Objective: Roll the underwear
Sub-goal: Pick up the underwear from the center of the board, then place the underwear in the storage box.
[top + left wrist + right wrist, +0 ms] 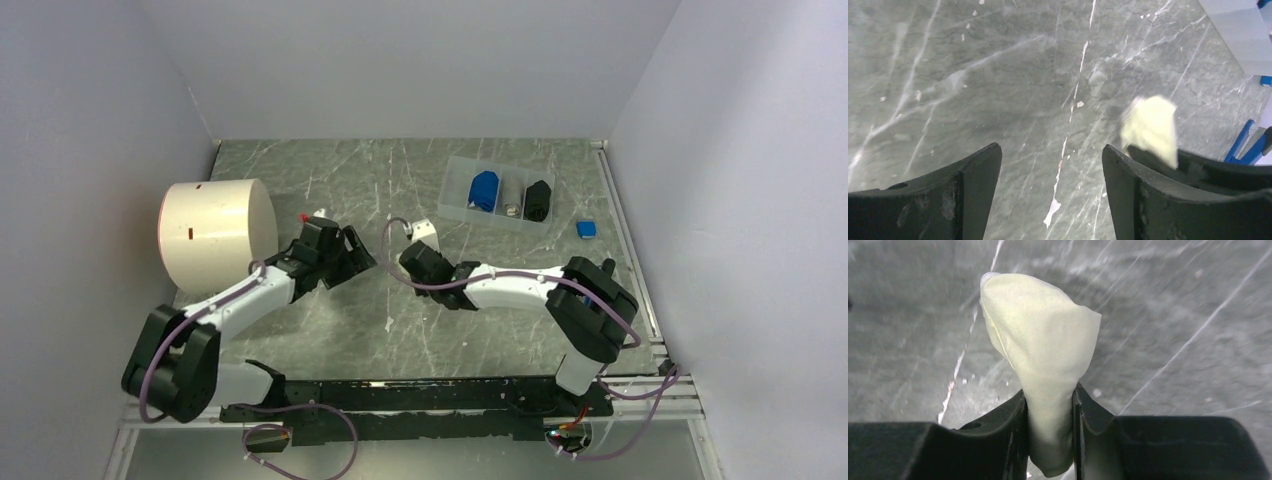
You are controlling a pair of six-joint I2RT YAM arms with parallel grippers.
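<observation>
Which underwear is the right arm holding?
The cream-yellow underwear, pinched between the jaws of the right gripper; the blue underwear lies in the clear tray.

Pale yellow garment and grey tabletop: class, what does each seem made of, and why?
The pale cream-yellow cloth garment looks like soft matte fabric: fine weave, stitched seam, limp folds. The grey veined tabletop looks like marble or marble-print laminate: white veins, smooth face.

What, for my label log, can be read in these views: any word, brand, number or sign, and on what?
No readable text in any view.
Cream cylinder: small dark dashes and a red mark at its edge, too small to read as characters.
Small blue block: no legible print.
Cream underwear: plain, no label showing.
</observation>
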